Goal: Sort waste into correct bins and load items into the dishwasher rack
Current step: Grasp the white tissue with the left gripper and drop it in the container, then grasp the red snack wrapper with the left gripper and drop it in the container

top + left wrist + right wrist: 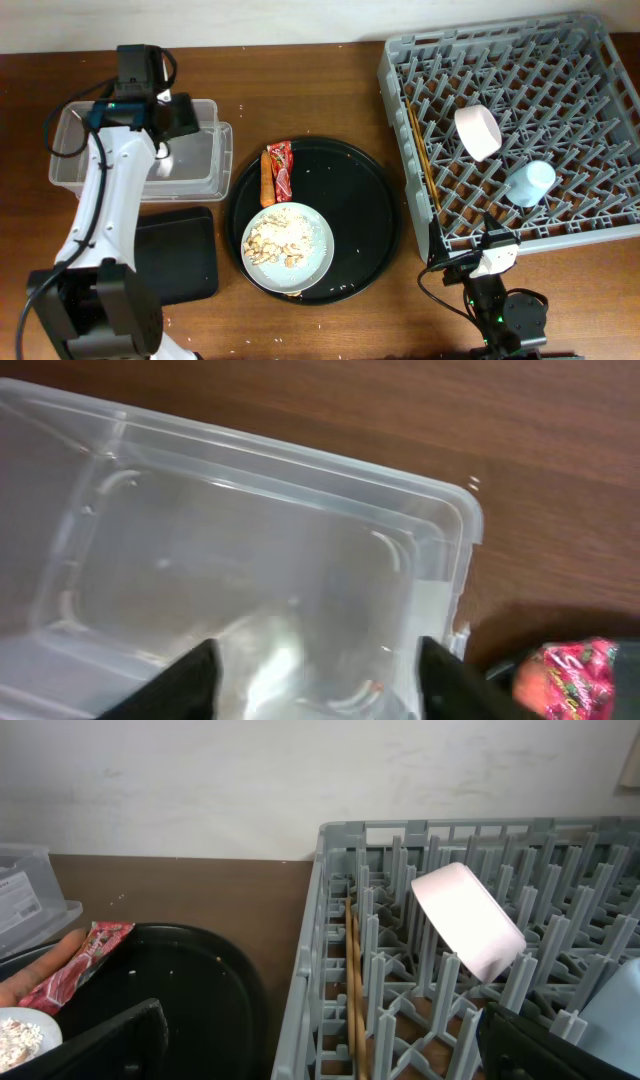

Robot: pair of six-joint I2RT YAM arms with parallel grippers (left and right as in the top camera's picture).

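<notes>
My left gripper (170, 125) (320, 685) is open and empty over the clear tub (205, 175) (250, 540). A blurred whitish patch in the tub below it may be the tissue. The red wrapper (282, 168) (85, 960) and the carrot (267, 178) lie on the round black tray. The grey plate (318, 250) beside them holds beige scraps (280, 240). The flat black tray (178, 255) lies in front of the tub. The rack (400, 130) (330, 920) holds the white bowl (478, 132) (468, 920), the blue cup (528, 183) and the chopsticks (420, 150) (355, 980). My right gripper (470, 262) (325, 1045) is open and empty at the rack's front left corner.
The large round black tray (370, 210) sits between the tub and the rack. The rack's near wall stands right before my right gripper. A few crumbs lie on the wooden table (300, 90).
</notes>
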